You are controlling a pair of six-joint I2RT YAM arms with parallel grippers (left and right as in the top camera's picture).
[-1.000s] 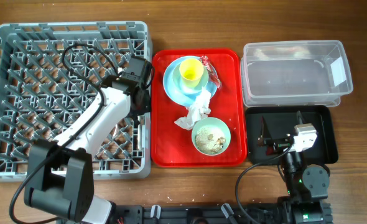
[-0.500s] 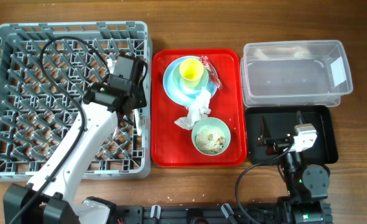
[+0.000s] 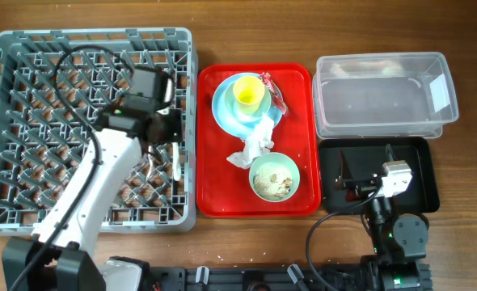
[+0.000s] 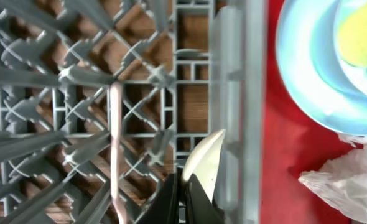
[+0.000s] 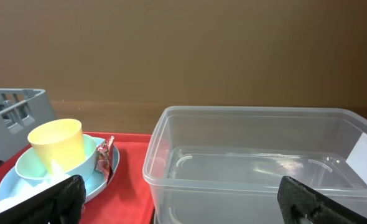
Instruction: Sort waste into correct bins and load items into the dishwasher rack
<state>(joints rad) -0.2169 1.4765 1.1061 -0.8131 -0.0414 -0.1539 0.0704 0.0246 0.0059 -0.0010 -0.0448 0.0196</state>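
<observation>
My left gripper (image 3: 172, 139) is over the right side of the grey dishwasher rack (image 3: 93, 34) and is shut on a white spoon (image 4: 203, 163), close to the rack's right wall. A pale fork (image 4: 115, 146) lies among the pegs to its left. On the red tray (image 3: 303, 145), the yellow cup (image 3: 249, 93) sits in a small blue bowl on the light blue plate (image 3: 222, 105), with the red wrapper (image 3: 276, 97) beside it. The napkin (image 3: 256, 141) lies below, and the pale green bowl (image 3: 274, 176) holds rice scraps. My right gripper (image 3: 360, 184) is open and empty.
The clear tub (image 3: 380, 58) stands at the back right, and it fills the lower right of the right wrist view (image 5: 252, 155). The black tray (image 3: 423, 174) lies in front of it, under my right gripper. Bare wood runs along the far edge.
My left gripper has moved up over the rack. The white spoon now shows below it. The right arm and the red tray's contents have not moved.
</observation>
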